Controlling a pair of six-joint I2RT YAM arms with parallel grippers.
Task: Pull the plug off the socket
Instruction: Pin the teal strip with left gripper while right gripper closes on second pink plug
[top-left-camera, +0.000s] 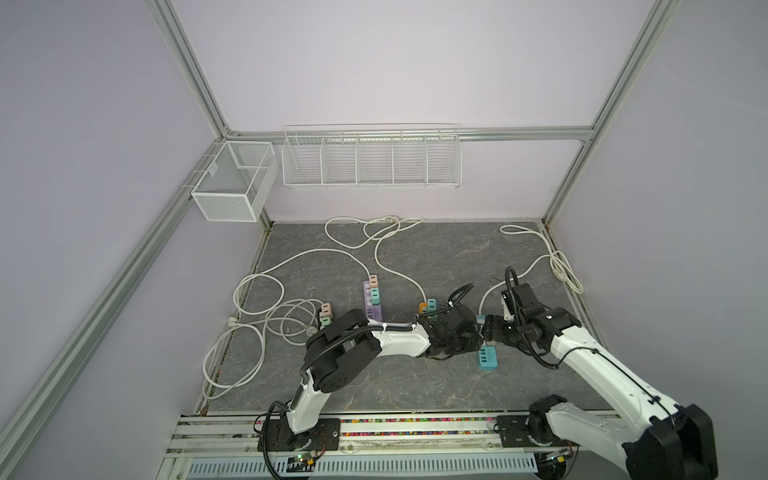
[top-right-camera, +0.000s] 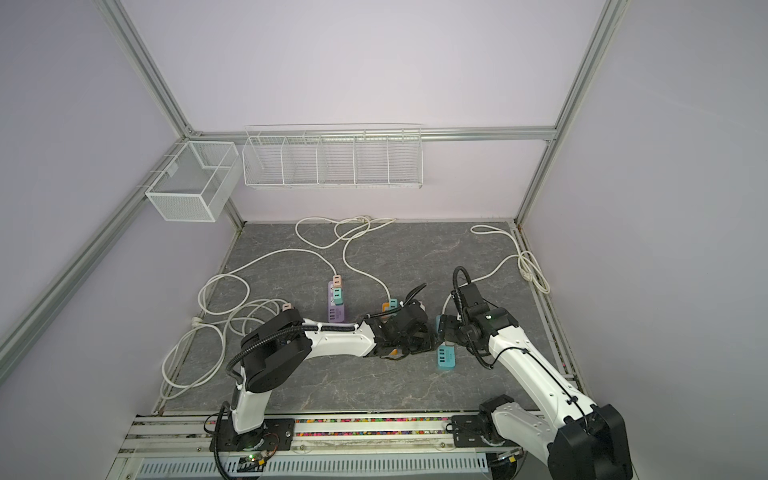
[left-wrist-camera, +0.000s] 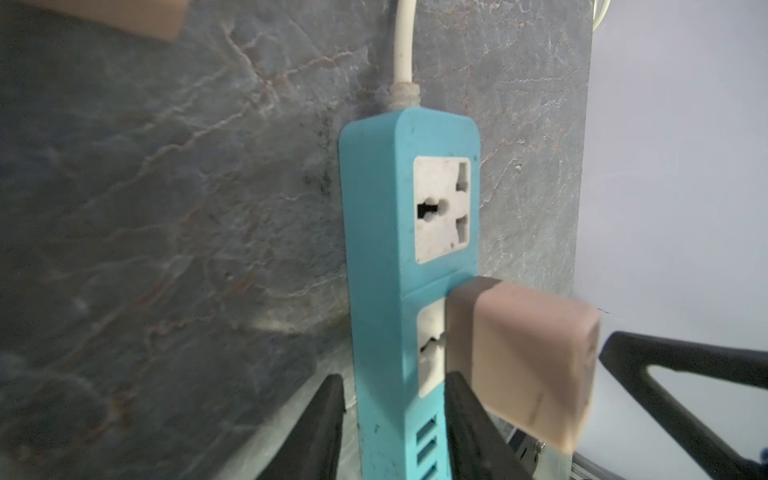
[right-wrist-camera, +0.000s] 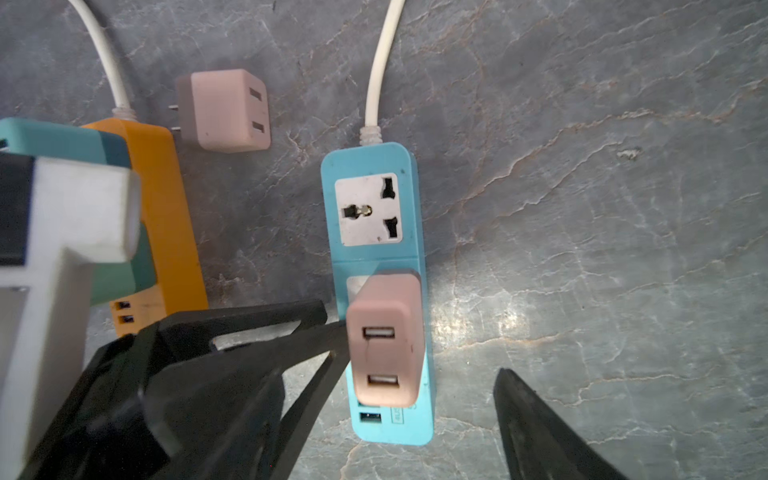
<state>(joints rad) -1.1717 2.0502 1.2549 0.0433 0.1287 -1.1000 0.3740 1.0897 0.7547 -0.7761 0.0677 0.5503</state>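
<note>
Plug (right-wrist-camera: 384, 345): pink cube, probably light, stiff and smooth-sided, seated in blue strip (right-wrist-camera: 370, 160), right of centre in both top views. Pinch its flat sides. Right claw (right-wrist-camera: 422, 353) is wide, neither finger touching it. Left claw (left-wrist-camera: 392, 377) is narrow astride the strip; cannot tell if clamped. Close beside lies orange strip (right-wrist-camera: 166, 216).

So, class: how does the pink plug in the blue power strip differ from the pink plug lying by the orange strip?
The seated plug is pushed into the blue power strip; the loose plug lies on the table. The seated plug's prongs are hidden; the loose plug's two prongs are bare. Both are pink, boxy adapters.
</note>
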